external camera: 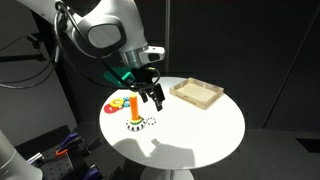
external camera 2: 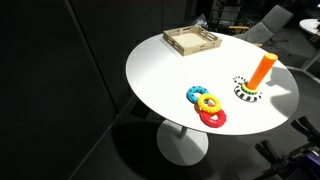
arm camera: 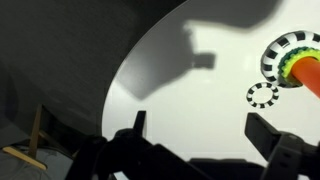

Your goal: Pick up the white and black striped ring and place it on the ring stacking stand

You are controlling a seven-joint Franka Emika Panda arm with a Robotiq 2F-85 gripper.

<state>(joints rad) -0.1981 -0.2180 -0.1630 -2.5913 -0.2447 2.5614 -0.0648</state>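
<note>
A small white and black striped ring [arm camera: 262,95] lies flat on the white table, just beside the ring stacking stand; it also shows in an exterior view [external camera: 151,121]. The stand is an upright orange peg [external camera: 133,106] [external camera 2: 262,68] [arm camera: 308,75] with a wider striped disc around its foot [arm camera: 288,52]. My gripper [arm camera: 200,122] is open and empty. It hangs above the table [external camera: 152,97], near the stand and apart from the ring. The gripper is out of view in the exterior view that faces the tray.
A shallow wooden tray [external camera: 197,93] [external camera 2: 192,41] stands at the table's far side. Blue, yellow and red rings [external camera 2: 207,105] lie clustered near the stand, also in an exterior view [external camera: 118,102]. The round table's edge [arm camera: 125,70] drops off to dark floor.
</note>
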